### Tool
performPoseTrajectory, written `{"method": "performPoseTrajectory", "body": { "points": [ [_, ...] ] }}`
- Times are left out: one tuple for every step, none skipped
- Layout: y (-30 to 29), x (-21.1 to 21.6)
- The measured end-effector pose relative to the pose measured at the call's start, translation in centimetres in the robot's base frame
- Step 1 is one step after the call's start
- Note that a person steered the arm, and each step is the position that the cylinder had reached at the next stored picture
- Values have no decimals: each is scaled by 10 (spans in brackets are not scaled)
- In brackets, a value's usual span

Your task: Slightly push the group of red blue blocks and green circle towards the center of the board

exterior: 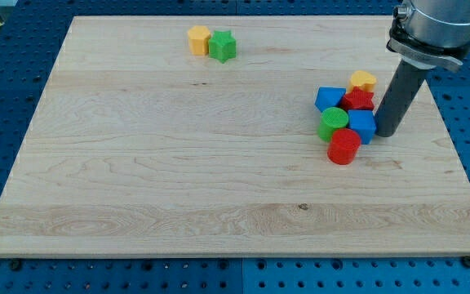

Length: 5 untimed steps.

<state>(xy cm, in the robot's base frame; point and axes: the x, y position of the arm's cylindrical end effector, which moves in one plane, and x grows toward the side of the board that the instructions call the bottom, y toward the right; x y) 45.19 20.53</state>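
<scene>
A tight cluster sits at the view's right on the wooden board (178, 163): a blue block (329, 99), a red star block (357, 101), a green circle (333, 123), a blue cube (362, 125), a red cylinder (344, 146) and a yellow block (363, 80) at the cluster's top. My tip (387, 133) stands just to the right of the blue cube, touching it or nearly so.
A yellow hexagon block (198, 39) and a green star block (223, 46) sit touching near the view's top, left of centre. The board's right edge (455, 155) runs close behind the rod. Blue perforated table surrounds the board.
</scene>
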Motion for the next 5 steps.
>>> {"method": "performPoseTrajectory", "body": {
  "points": [
    [5,-20],
    [-23,-43],
    [-39,-50],
    [-26,-50],
    [-46,-50]
  ]
}}
